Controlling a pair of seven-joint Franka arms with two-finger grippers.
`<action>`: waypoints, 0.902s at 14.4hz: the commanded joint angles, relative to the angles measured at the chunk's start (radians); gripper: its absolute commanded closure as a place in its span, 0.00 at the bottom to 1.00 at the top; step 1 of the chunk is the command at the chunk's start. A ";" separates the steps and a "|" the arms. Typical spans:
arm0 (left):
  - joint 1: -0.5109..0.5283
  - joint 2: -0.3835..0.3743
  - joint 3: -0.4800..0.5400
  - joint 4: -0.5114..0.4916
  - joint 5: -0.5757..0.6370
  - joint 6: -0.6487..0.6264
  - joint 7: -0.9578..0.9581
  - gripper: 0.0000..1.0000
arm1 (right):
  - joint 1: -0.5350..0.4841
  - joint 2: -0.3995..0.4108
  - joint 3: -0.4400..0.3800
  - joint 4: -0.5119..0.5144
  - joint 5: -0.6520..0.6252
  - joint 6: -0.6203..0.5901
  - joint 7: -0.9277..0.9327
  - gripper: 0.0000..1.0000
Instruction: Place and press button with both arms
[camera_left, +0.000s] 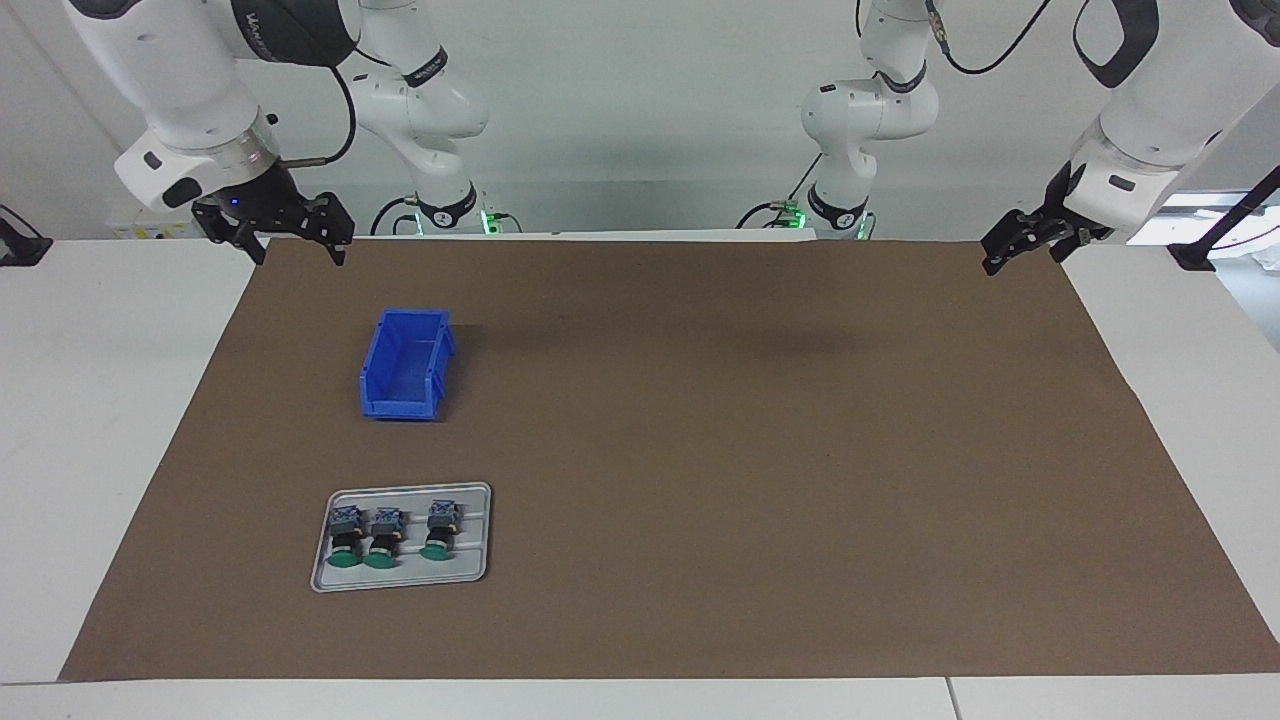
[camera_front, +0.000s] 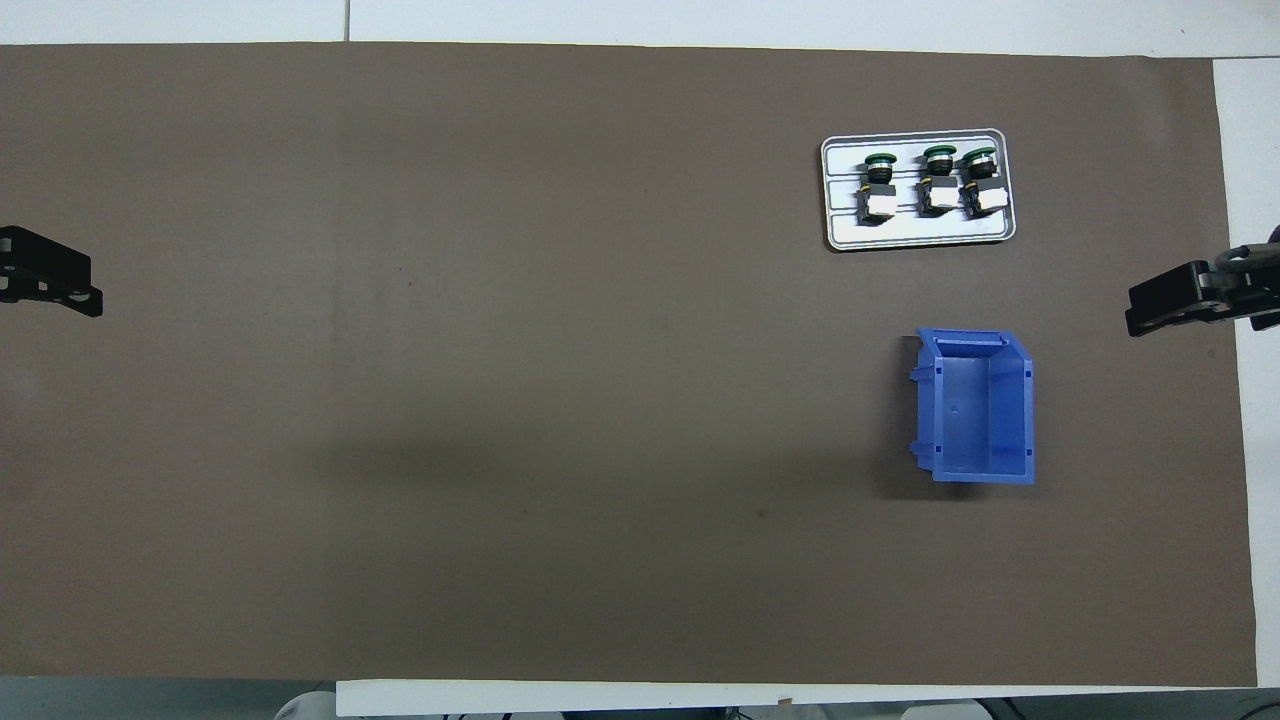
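1. A white counter (camera_left: 90, 420) carries a wide brown paper mat (camera_left: 700, 450).
2. A small grey rectangular metal tray (camera_left: 470, 500) lies on the mat toward the right arm's end.
3. Three push-button switches with round green caps lie on their sides in the tray, caps pointing away from the robots: the first switch (camera_left: 346, 540) just beside the second switch (camera_left: 384, 538), the third switch (camera_left: 440, 532) slightly apart.
4. An open blue plastic bin (camera_left: 405, 364) sits nearer to the robots than the tray.
5. The right gripper (camera_left: 295, 240) hangs over the middle of the mat's side at the right arm's end, jaws spread apart, holding nothing.
6. The left gripper (camera_left: 1020, 245) hangs over the middle of the mat's side at the left arm's end, also holding nothing.
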 joint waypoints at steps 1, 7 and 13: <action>-0.008 -0.022 -0.001 -0.019 0.014 -0.015 0.000 0.00 | -0.012 -0.010 0.000 -0.010 0.024 0.009 -0.029 0.01; -0.008 -0.022 -0.001 -0.018 0.014 -0.015 0.001 0.00 | -0.003 -0.013 0.000 -0.016 0.026 0.007 -0.023 0.01; -0.009 -0.022 -0.002 -0.018 0.014 -0.015 0.003 0.00 | 0.009 -0.007 0.007 -0.029 0.052 0.080 -0.027 0.01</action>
